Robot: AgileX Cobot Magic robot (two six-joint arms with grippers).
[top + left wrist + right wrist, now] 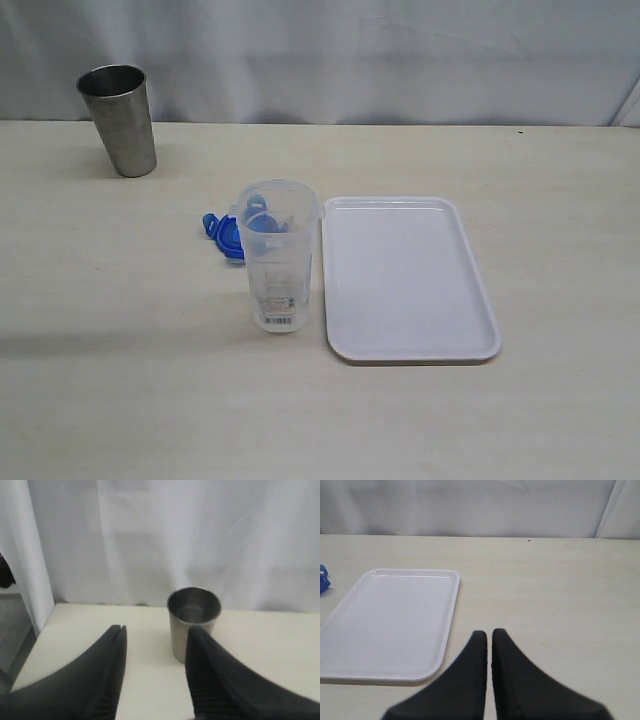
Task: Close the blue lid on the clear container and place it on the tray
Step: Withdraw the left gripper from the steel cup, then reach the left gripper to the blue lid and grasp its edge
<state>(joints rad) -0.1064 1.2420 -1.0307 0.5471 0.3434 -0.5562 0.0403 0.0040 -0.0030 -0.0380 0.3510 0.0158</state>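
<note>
The clear container (279, 255) stands upright and uncovered on the table, just left of the white tray (410, 280). Behind the container, at its left, the blue lid (225, 235) lies on the table, partly seen through the clear wall. Neither arm shows in the exterior view. In the left wrist view my left gripper (156, 628) is open above bare table with nothing between its fingers. My right gripper (489, 632) is shut and empty, hovering over the table beside the tray (390, 625). A sliver of the blue lid (323, 580) shows at that frame's edge.
A grey steel cup (120, 120) stands at the back left of the table, and the left wrist view sees it (192, 617) just beyond the left fingers. A white curtain closes off the back.
</note>
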